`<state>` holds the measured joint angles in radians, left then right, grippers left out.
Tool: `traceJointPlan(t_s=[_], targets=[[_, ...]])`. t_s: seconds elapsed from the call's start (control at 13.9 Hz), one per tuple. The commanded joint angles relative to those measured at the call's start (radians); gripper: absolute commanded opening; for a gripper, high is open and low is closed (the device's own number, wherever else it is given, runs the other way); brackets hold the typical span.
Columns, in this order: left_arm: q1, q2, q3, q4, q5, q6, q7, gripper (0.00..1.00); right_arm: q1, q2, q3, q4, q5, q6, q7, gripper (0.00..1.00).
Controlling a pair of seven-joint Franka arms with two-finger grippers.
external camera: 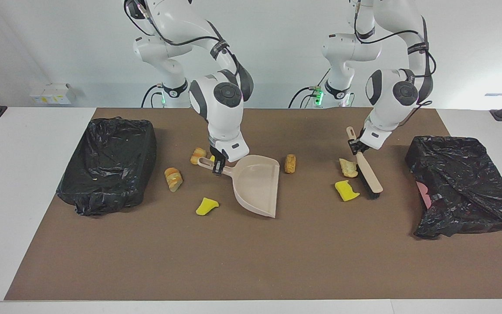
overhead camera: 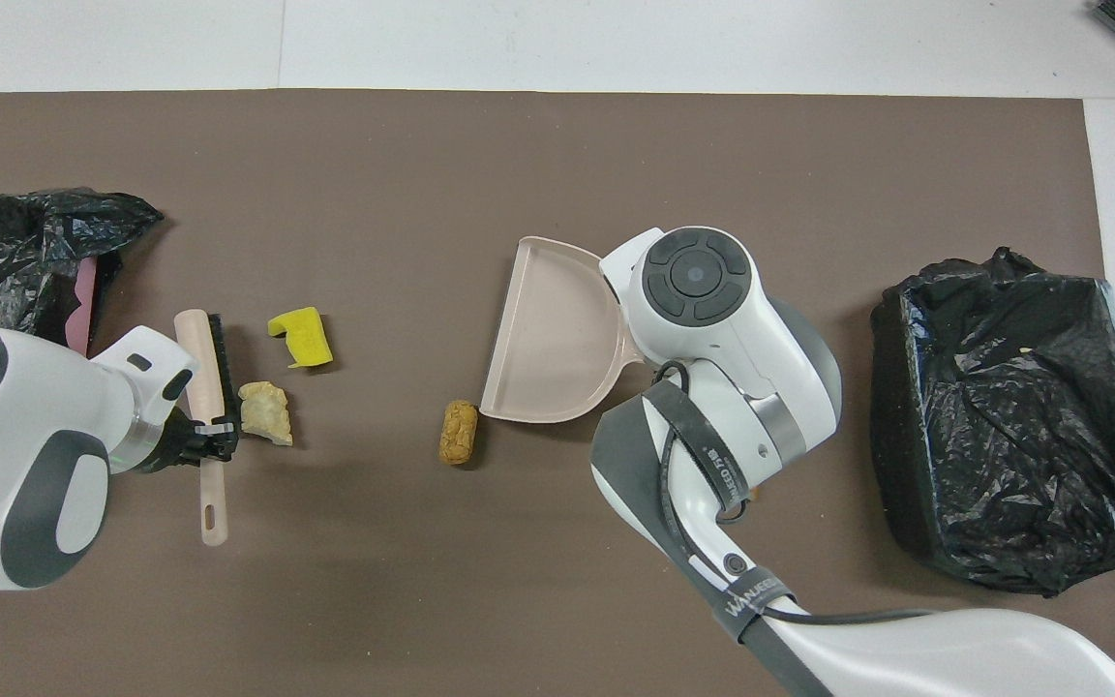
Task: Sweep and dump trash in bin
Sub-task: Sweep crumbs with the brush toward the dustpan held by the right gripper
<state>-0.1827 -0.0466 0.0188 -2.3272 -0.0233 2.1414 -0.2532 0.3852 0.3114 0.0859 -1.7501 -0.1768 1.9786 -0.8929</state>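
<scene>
Now, going across the facing view from the right arm's end of the table, a bin lined with a crumpled black plastic bag (external camera: 109,163) sits on the brown mat (external camera: 251,261). Beside it lie a tan sliced-bread lump (external camera: 173,178) and, farther from the robots, a bright yellow sponge chunk (external camera: 206,205). A small orange pastry piece (external camera: 198,155) lies close by the right gripper (external camera: 217,163), whose fingers pinch the handle of the beige plastic dustpan (external camera: 257,187). The pan rests on the mat with its open mouth turned toward the left arm's end. Just off that mouth lies a brown cob-like lump (external camera: 290,163), apart from the pan. Then come a pale crumpled pastry piece (external camera: 348,167) and another yellow sponge chunk (external camera: 346,190). The left gripper (external camera: 355,148) has its fingers pressed on the handle of the wooden hand brush with black bristles (external camera: 366,173), whose bristles stand just beside both pieces. At the left arm's end lies a second bin in a loose black bag (external camera: 462,185).
</scene>
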Motion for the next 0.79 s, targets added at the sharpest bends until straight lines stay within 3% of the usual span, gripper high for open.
traceJointPlan(t_s=[0.0, 0.36, 0.72], targets=[[-0.061, 0.013, 0.004, 0.006, -0.003, 0.025, 0.018, 0.0, -0.016, -0.04, 0.009, -0.063, -0.023, -0.004, -0.061, 0.0], [-0.148, 0.01, 0.003, 0.006, -0.067, 0.023, 0.111, 0.0, 0.02, -0.04, 0.011, -0.117, -0.061, 0.028, -0.058, 0.0], [-0.233, -0.002, 0.003, -0.009, -0.138, 0.025, -0.029, 0.0, 0.057, -0.038, 0.011, -0.14, -0.061, 0.054, -0.041, 0.0]])
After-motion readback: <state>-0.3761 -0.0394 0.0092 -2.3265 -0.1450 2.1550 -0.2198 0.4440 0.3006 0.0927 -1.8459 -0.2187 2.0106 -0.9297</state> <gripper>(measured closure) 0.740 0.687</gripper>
